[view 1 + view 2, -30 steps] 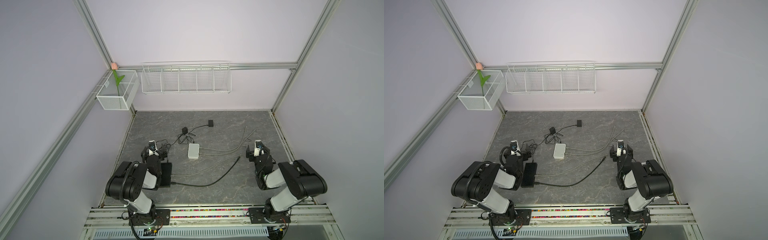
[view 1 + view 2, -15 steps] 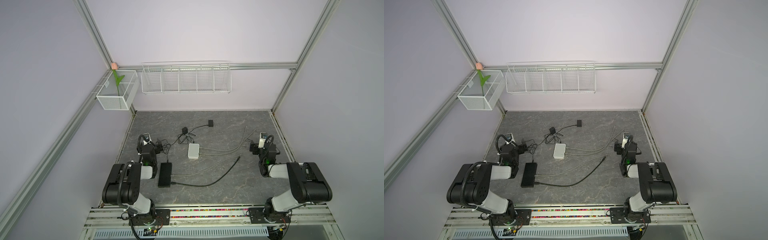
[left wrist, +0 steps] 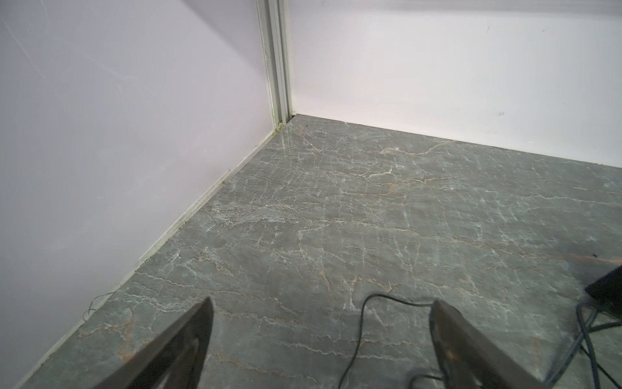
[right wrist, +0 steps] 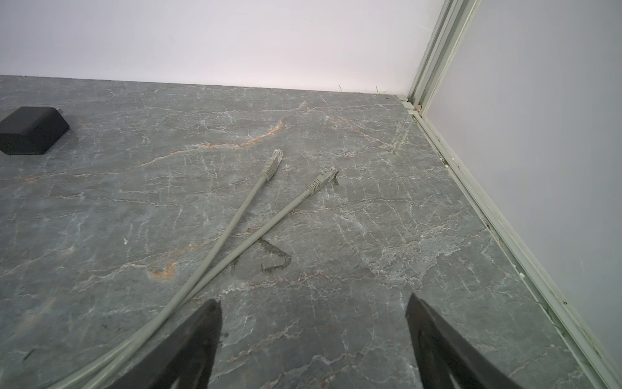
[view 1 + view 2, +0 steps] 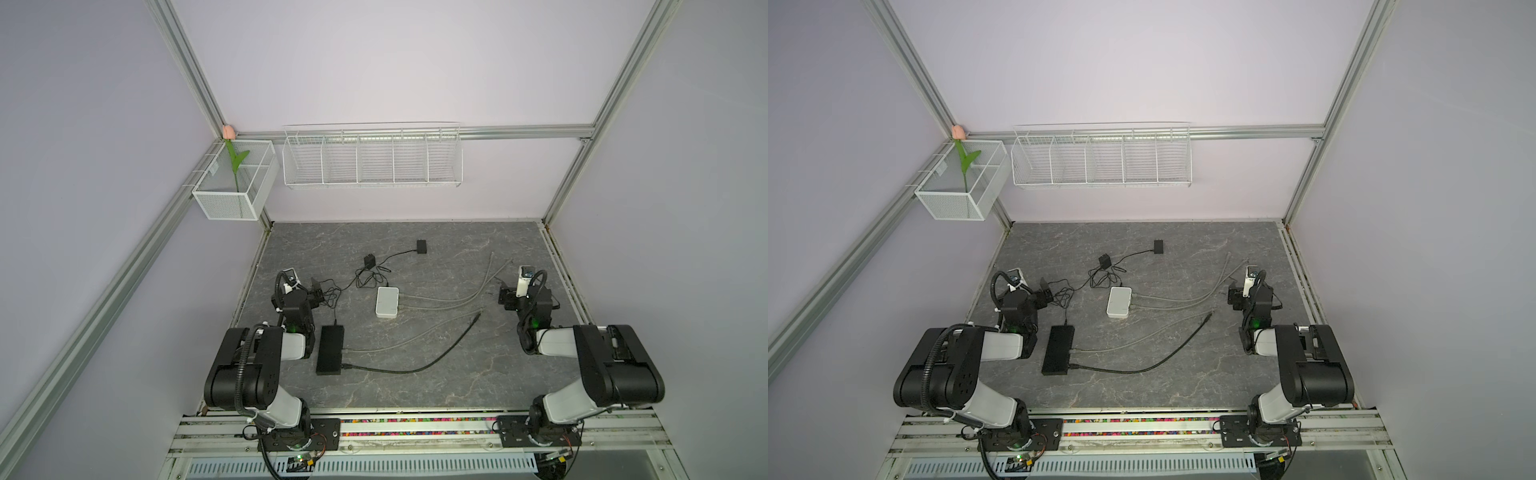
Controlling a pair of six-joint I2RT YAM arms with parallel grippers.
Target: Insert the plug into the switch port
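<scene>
Grey plug (image 4: 323, 178) is seen ahead of the right jaws, long axis aimed at the far right corner of the worktop (image 4: 387, 219). Left jaws and right jaws are spread, empty.

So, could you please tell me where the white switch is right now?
In both top views the white switch lies flat near the middle of the table, slightly left of centre, just beyond and right of the long black box.

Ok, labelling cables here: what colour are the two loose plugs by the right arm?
Both plugs are light grey; right wrist view shows them best.
</scene>
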